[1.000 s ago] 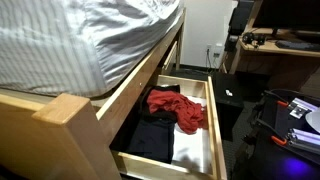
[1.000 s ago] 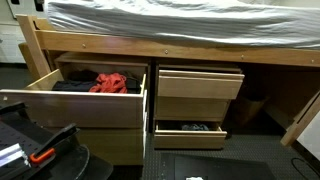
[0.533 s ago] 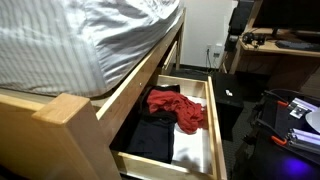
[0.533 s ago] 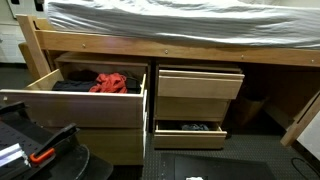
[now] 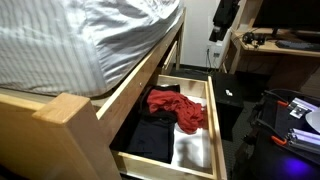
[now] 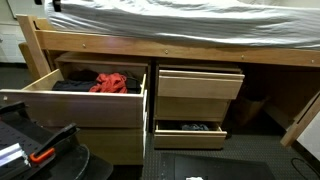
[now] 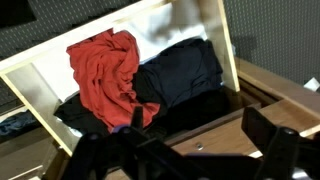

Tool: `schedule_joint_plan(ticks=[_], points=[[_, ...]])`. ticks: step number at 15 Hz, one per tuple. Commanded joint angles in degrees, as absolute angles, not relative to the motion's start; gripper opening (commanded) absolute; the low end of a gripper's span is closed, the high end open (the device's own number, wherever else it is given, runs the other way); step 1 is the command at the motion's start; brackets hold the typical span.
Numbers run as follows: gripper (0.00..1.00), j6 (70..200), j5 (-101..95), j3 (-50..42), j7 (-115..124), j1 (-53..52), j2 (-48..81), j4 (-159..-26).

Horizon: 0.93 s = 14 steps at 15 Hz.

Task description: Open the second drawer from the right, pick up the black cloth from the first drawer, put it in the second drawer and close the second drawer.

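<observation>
Tool (image 7: pixel 186 150) hovering released and empty above open drawer (image 7: pixel 28 78), black cloth (image 7: pixel 185 70) lying touching red cloth (image 7: pixel 100 70) inside

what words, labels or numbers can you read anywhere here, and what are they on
No text can be read in any view.
The red cloth, the black cloth and the open drawer show no print.
The dark gear in an exterior view is too small and blurred to show lettering.

Black cloth (image 7: pixel 182 68) in open drawer (image 6: pixel 75 110)
</observation>
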State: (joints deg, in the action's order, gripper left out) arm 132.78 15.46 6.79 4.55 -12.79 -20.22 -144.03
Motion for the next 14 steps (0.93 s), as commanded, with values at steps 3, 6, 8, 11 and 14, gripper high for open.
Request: schedule_joint_plan(ticks=[3, 6, 8, 11, 14], points=[[1.00, 142.0, 22.5, -4.2, -1.4, -5.2, -17.1, -149.6], [1.00, 140.0, 21.0, -4.0, -1.2, -4.5, -17.4, -148.8], [1.00, 141.9, 17.9, -2.4, -0.2, -4.3, -16.5, -149.3], [1.00, 152.1, 26.4, -5.4, -0.4, -4.7, -11.0, -147.9], [1.00, 157.3, 37.5, -10.3, -6.3, -4.2, -8.5, -148.5]])
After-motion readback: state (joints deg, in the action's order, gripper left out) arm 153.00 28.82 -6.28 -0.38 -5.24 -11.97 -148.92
